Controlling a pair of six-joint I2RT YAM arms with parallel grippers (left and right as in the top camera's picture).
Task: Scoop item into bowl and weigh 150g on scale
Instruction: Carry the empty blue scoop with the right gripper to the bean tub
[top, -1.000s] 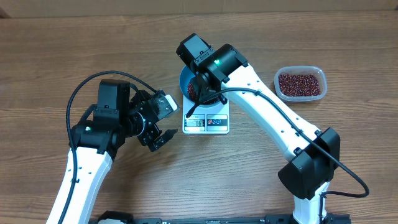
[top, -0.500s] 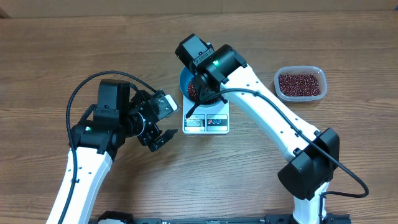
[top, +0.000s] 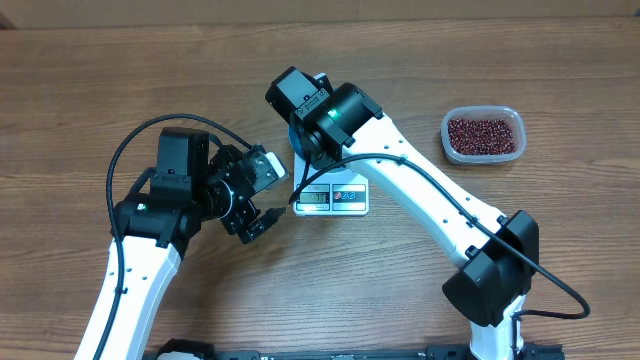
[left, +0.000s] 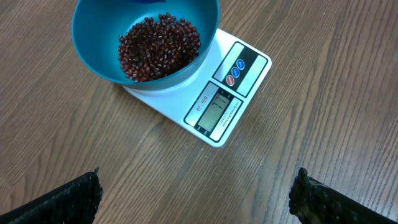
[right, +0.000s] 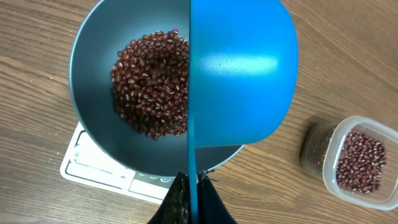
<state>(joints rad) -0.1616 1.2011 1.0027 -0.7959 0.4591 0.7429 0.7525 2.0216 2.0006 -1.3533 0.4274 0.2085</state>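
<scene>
Right hand (right: 191, 194) closed on handle of small blue plastic scoop (right: 242, 74), tipped sideways over round teal bowl (right: 93, 50). Dark red-brown beans (right: 152, 84) lie in bowl, which sits on white rectangular digital scale (left: 233, 87). Left hand (left: 198, 193) wide open, empty, above wooden surface (left: 342, 74) beside scale.

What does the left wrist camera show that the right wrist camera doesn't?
Only the left wrist: the display and buttons in clear view. Only the right wrist: the blue scoop in full, turned on edge over the bowl, and the clear tub holding more beans. Both: the bowl of beans on the white scale.
</scene>
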